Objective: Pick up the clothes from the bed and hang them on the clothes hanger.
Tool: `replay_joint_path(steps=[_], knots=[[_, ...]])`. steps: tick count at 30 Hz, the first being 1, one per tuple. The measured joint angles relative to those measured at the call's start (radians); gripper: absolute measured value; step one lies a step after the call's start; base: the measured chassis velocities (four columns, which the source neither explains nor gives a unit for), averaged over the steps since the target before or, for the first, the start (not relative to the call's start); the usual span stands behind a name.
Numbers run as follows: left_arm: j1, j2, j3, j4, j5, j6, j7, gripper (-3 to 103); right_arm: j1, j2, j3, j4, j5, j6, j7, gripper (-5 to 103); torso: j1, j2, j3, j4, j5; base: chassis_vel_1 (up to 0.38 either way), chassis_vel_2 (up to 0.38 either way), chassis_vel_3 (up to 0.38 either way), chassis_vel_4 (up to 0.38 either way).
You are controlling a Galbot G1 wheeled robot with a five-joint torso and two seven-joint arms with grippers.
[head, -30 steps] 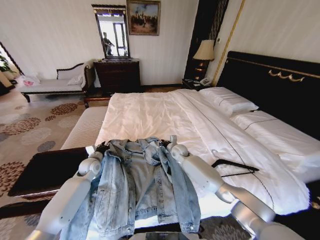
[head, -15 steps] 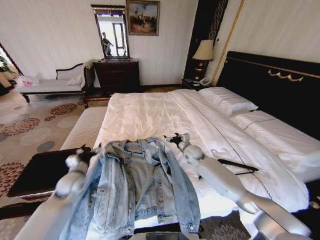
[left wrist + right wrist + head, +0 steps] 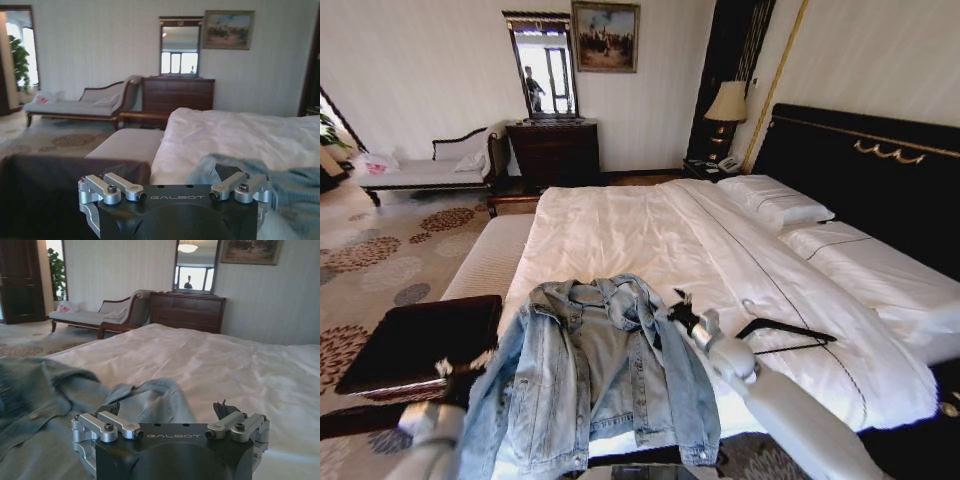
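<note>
Head view: the denim jacket [image 3: 590, 375] lies spread, front open, at the foot of the bed [image 3: 620, 235], hem over the edge. Right of the jacket the right gripper [image 3: 682, 312] hovers just past its sleeve, arm reaching up from below — fingers apart. The black clothes hanger [image 3: 788, 333] rests on the duvet, farther right of the jacket. The left gripper [image 3: 450, 372] sits low, left of the jacket beside a dark bench [image 3: 420, 340]; its fingers are apart.

Left wrist view: jacket [image 3: 295, 185] ahead, white duvet beyond.

Right wrist view: jacket collar [image 3: 150, 395] just ahead, open bedding behind.
</note>
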Motion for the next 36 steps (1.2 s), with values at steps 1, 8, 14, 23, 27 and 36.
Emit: replay_joint_path(steps=[1, 8, 14, 23, 27, 36], knots=[[0.013, -0.014, -0.003, 0.000, 0.002, -0.012, 0.002, 100, -0.012, 0.000, 0.001, 0.004, -0.007, 0.001, -0.002, 100, 0.000, 0.000, 0.000, 0.0002, -0.0003, 0.000, 0.000, 0.000, 0.000], [0.023, -0.029, -0.011, 0.000, -0.003, -0.035, 0.003, 99, -0.032, -0.004, 0.002, 0.006, -0.007, 0.006, -0.008, 100, 0.001, 0.000, 0.000, -0.0004, -0.0003, 0.000, 0.000, 0.000, 0.000], [0.002, -0.028, 0.031, -0.001, 0.000, -0.031, 0.011, 98, -0.013, 0.026, -0.024, -0.011, 0.025, 0.015, -0.050, 100, 0.001, 0.000, 0.000, -0.0004, -0.0006, 0.000, 0.000, 0.000, 0.000], [0.032, -0.042, 0.052, -0.029, 0.003, -0.024, 0.022, 98, 0.102, 0.111, -0.180, -0.099, 0.028, 0.017, -0.067, 100, 0.001, 0.000, 0.000, -0.0001, -0.0002, 0.000, 0.000, 0.000, 0.000], [0.044, -0.054, 0.062, -0.038, 0.002, -0.024, 0.034, 98, 0.202, 0.202, -0.278, -0.223, 0.001, 0.024, -0.067, 100, 0.001, 0.000, 0.000, -0.0002, -0.0005, 0.000, 0.000, 0.000, 0.000], [0.039, -0.069, 0.098, -0.041, 0.031, -0.023, 0.037, 98, 0.270, 0.375, -0.319, -0.435, -0.134, 0.051, -0.017, 100, 0.001, 0.000, 0.000, 0.0000, -0.0005, 0.000, 0.000, 0.000, 0.000]])
